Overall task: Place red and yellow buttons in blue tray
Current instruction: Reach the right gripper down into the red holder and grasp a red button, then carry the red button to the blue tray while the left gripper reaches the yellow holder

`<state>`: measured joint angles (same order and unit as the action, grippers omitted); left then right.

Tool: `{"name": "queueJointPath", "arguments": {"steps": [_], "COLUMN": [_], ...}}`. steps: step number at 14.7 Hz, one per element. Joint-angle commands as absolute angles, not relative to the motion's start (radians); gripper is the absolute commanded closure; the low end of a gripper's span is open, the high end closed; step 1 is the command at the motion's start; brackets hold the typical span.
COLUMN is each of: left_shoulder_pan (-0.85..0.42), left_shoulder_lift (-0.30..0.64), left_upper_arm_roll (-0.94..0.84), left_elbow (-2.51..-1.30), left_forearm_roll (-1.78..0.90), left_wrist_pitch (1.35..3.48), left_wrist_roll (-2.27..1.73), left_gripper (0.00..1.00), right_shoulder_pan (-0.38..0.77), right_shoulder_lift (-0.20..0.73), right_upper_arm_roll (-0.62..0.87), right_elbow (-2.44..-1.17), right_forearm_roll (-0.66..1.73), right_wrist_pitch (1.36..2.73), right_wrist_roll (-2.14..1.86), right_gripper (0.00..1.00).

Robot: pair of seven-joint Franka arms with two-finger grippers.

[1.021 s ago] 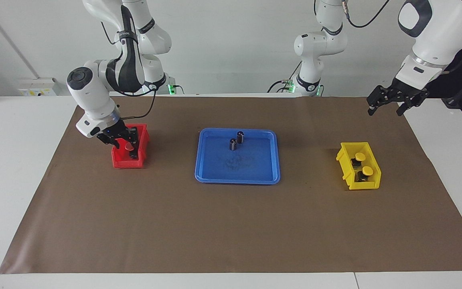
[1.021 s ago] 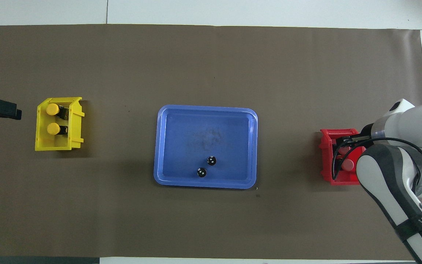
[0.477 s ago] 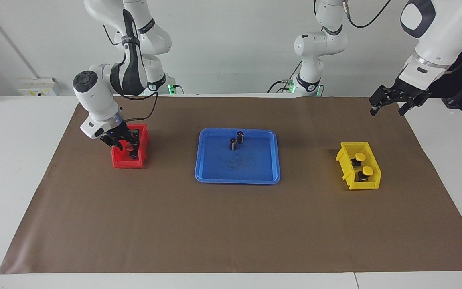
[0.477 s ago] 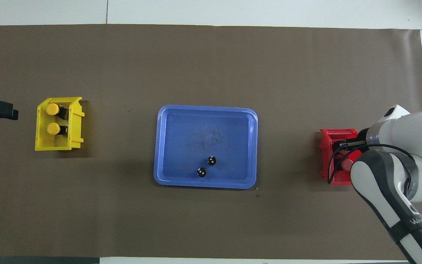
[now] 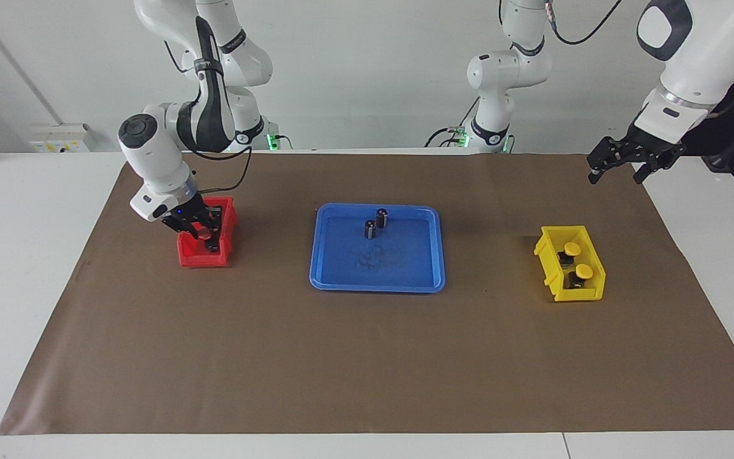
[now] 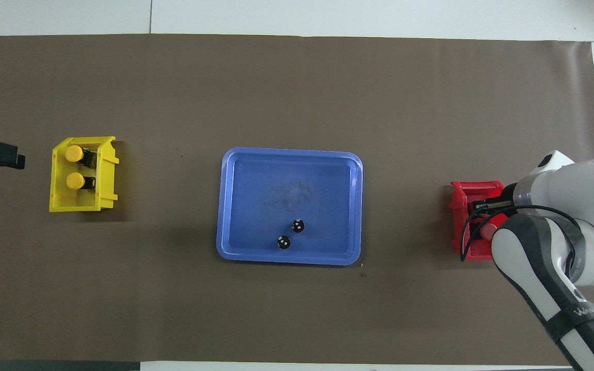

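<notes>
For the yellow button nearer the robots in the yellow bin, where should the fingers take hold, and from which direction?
Come straight down from above: the yellow bin walls it in at the sides. Close the fingers on the round cap of the yellow button, probably the easiest part to reach, since it stands upright, its black base beneath the cap. The left gripper waits nearby.

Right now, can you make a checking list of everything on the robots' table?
Surface: brown mat over a white table.
Job's things: two yellow buttons in the yellow bin; one red button visible in the red bin; blue tray holds no buttons.
Clutter: two dark cylinders standing in the tray.
Grippers: right gripper down in the red bin at the button; left gripper open, waiting in the air past the yellow bin.
Cables: black cable on the right arm.
Surroundings: white wall, wall sockets.
</notes>
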<state>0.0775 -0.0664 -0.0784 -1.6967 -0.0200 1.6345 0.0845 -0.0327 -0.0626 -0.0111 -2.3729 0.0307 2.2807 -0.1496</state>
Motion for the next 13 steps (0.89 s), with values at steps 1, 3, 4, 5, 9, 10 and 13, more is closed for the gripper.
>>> {"name": "queueJointPath", "arguments": {"steps": [1, 3, 4, 5, 9, 10, 13], "left_shoulder_pan": [0.094, 0.092, 0.092, 0.092, 0.091, 0.092, 0.092], "left_shoulder_lift": [-0.075, -0.075, -0.075, -0.075, -0.077, -0.078, -0.080], "left_upper_arm_roll": [-0.080, -0.080, -0.080, -0.080, -0.081, -0.081, -0.081], "left_elbow": [-1.707, -1.707, -1.707, -1.707, -1.707, -1.707, -1.709], "left_forearm_roll": [-0.031, -0.031, -0.031, -0.031, -0.031, -0.031, -0.031], "left_wrist_pitch": [1.643, 1.649, 1.646, 1.644, 1.625, 1.624, 1.623], "left_wrist_roll": [0.097, 0.097, 0.095, 0.095, 0.091, 0.089, 0.089], "left_gripper": [0.00, 0.00, 0.00, 0.00, 0.00, 0.00, 0.00], "right_shoulder_pan": [-0.043, -0.046, -0.049, -0.048, -0.026, 0.000, 0.150], "right_shoulder_lift": [-0.080, -0.048, -0.028, -0.003, 0.099, 0.130, 0.192], "right_upper_arm_roll": [-0.009, -0.011, -0.012, -0.012, -0.002, 0.009, 0.012], "right_elbow": [-2.373, -2.265, -2.184, -2.110, -1.786, -1.711, -1.605], "right_forearm_roll": [0.046, 0.040, 0.031, 0.026, 0.032, 0.052, 0.095], "right_wrist_pitch": [2.272, 2.153, 2.069, 1.996, 1.757, 1.731, 1.742], "right_wrist_roll": [-0.199, -0.228, -0.235, -0.235, -0.183, -0.122, 0.155], "right_gripper": [0.78, 0.78, 0.78, 0.78, 0.77, 0.77, 0.78]}}
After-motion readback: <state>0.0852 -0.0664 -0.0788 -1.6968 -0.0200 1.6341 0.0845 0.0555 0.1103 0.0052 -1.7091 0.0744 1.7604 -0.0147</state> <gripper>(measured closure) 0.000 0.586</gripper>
